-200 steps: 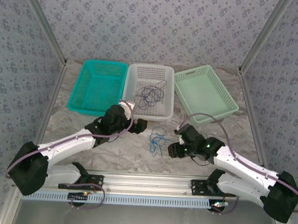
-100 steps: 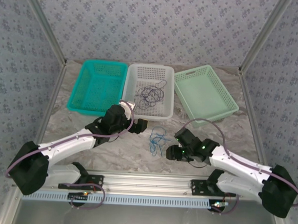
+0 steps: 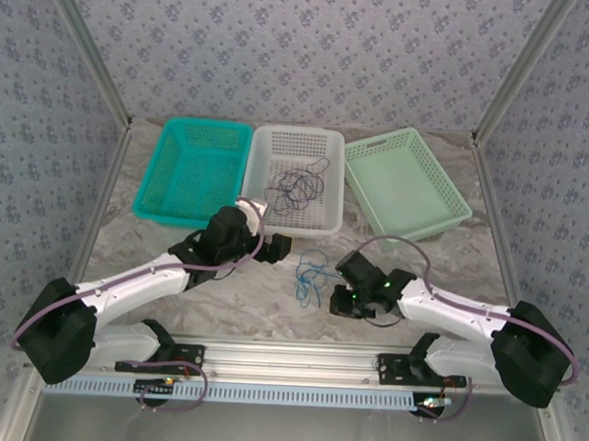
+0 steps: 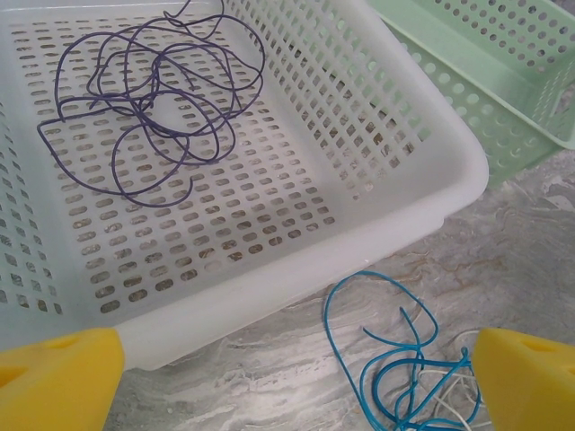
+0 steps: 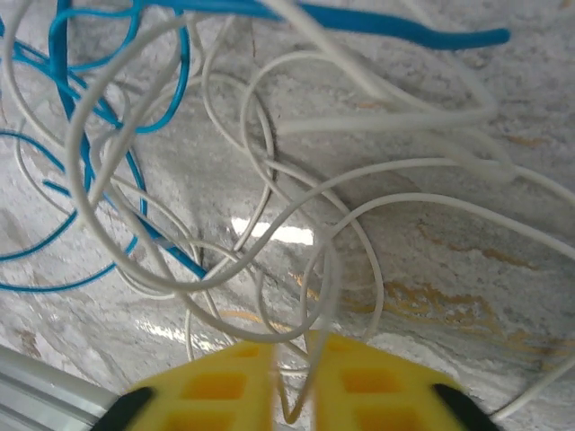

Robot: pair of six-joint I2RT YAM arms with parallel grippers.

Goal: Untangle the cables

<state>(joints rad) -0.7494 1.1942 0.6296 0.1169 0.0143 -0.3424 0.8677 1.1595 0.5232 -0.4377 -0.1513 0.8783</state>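
Right gripper (image 5: 289, 377) has sunk nearer the table and now pinches the white cable (image 5: 386, 121). Left gripper (image 4: 292, 377) gapes wide, just beside the white basket.

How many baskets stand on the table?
3. The teal basket is at the left, the white basket in the middle with a purple cable inside, the pale green basket at the right. None seems hidden.

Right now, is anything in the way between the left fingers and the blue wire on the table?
No, nothing visible. The open left fingers hover with the blue wire lying on the bare table just ahead of them; the white basket sits beyond it.
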